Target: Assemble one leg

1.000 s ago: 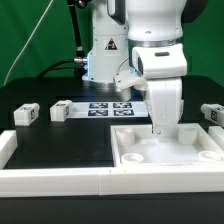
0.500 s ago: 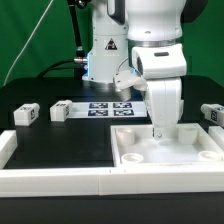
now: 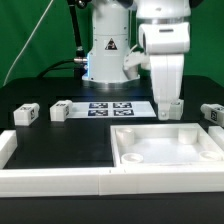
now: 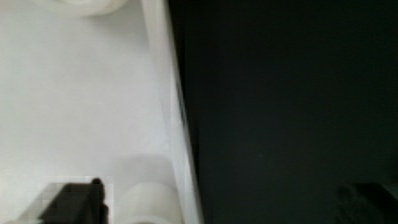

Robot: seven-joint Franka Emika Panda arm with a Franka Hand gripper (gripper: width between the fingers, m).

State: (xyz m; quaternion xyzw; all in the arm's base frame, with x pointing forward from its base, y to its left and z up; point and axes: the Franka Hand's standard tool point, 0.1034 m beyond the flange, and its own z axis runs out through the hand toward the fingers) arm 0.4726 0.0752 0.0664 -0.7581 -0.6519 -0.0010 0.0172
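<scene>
My gripper (image 3: 168, 100) hangs above the far edge of the large white tabletop (image 3: 200, 160), on the exterior view's right. In the wrist view its jaws (image 4: 219, 198) stand wide apart with nothing between them but the tabletop's rim (image 4: 175, 120) and a round white bump (image 4: 151, 200). One white leg with a marker tag (image 3: 172, 110) shows just right of and behind the fingers; I cannot tell whether they touch. Three more legs lie on the black table: two at the left (image 3: 25, 114) (image 3: 60, 110) and one at the right edge (image 3: 212, 115).
The marker board (image 3: 110, 108) lies flat behind the tabletop, in front of the robot's base (image 3: 105, 60). A white frame piece (image 3: 50, 178) runs along the table's front edge.
My gripper has risen out of the tabletop's recess and moved toward the exterior view's right and back. The leg near it, hidden by the arm before, now shows.
</scene>
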